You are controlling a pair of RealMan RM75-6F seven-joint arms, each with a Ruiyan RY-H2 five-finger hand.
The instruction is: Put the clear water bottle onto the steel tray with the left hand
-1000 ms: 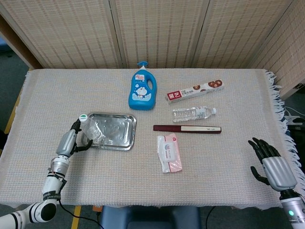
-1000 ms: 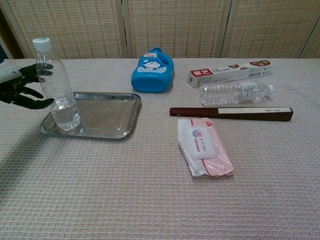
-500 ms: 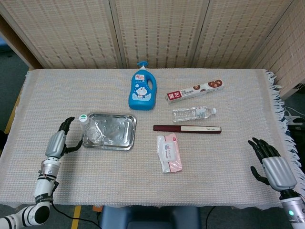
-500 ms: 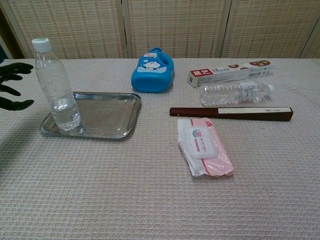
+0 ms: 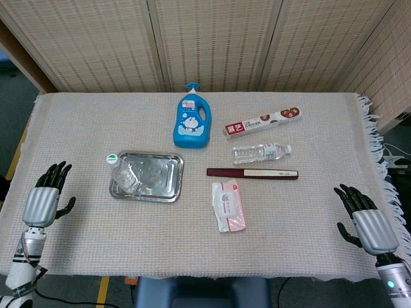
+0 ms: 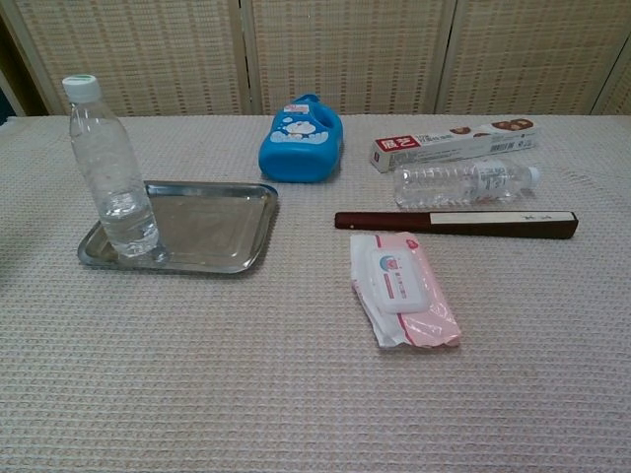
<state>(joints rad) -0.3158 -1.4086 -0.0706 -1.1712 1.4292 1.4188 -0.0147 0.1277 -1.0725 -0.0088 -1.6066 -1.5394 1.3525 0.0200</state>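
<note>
Clear water bottle [image 6: 111, 168] upright on steel tray [image 6: 222, 229], left corner. Left hand [image 5: 46, 197] empty, fingers spread, well left of tray. Prob. light, thin-walled, slick, tippy; grip mid-body.

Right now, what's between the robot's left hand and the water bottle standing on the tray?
Only bare tablecloth. In the head view the left hand sits apart from the standing water bottle on the steel tray, with nothing between them.
</note>
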